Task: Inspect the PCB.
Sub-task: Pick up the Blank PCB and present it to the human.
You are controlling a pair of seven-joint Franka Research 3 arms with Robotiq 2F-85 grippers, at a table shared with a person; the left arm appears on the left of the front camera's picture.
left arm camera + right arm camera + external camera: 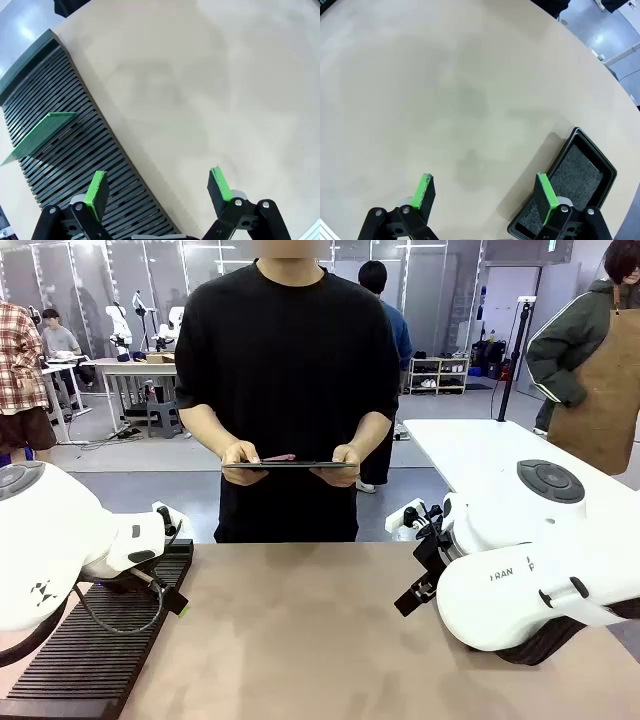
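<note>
The PCB [42, 132] stands on edge in a slot of the black slotted rack [95, 150], leaning over at a slant, with its green speckled face turned up. In the left wrist view it lies ahead of the left gripper [159, 189] and off to one side, beyond the finger on the picture's left, and well apart from it. Nothing touches the board.

The left gripper hangs with its jaws spread wide and nothing between the green pads. One finger sits above the rack's near slats, the other above the bare counter [215, 90]. The gap between the fingers spans the rack's edge.

The right gripper [485, 192] is likewise spread wide and empty, and it hovers over plain counter. A shallow black tray [582, 172] with a dark, grainy lining lies just beside it. In the right wrist view, one finger overlaps the tray's near corner, though I cannot tell whether they touch.

In the front view the rack lies along the robot's left side of the counter, under the left arm. Across the counter a person [290, 370] in a black shirt holds a thin dark board [290, 465] level and edge-on to the camera, with one hand [240, 452] at one end and the other hand [347, 454] at the opposite end.
</note>
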